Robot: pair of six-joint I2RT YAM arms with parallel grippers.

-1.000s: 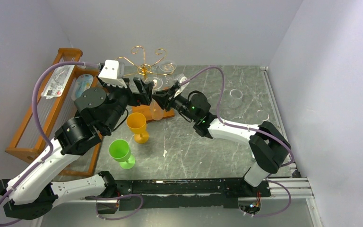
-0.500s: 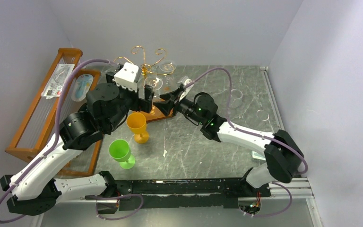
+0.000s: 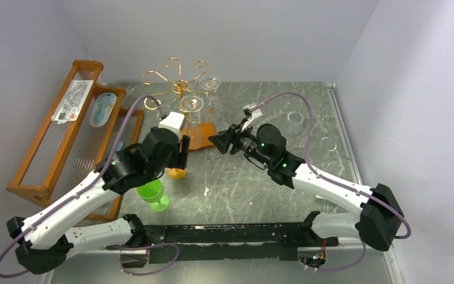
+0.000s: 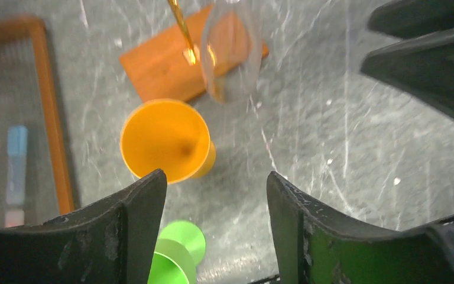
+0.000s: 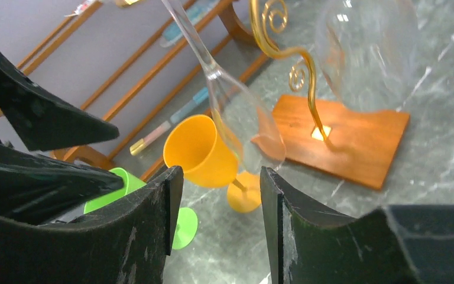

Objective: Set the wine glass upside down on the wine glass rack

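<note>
The clear wine glass [image 5: 248,130] hung inverted on the gold wire rack [image 3: 180,87]; left gripper [image 4: 216,177] and right gripper [image 5: 216,171] gaped empty, orange plastic goblet [image 4: 165,139] probably next

Two coloured goblets [image 4: 165,139], one gold rack [image 3: 180,86]

Soft, even overhead light fills the scene, throwing only faint shadows across the grey table [image 3: 230,189]. Both wrist views run soft, the hanging glass [image 5: 245,127] and orange cup [image 4: 165,139] blurred at their edges. In the right wrist view, glare burns where the gold pole [image 5: 312,100] meets the wooden base [image 5: 360,148].
</note>
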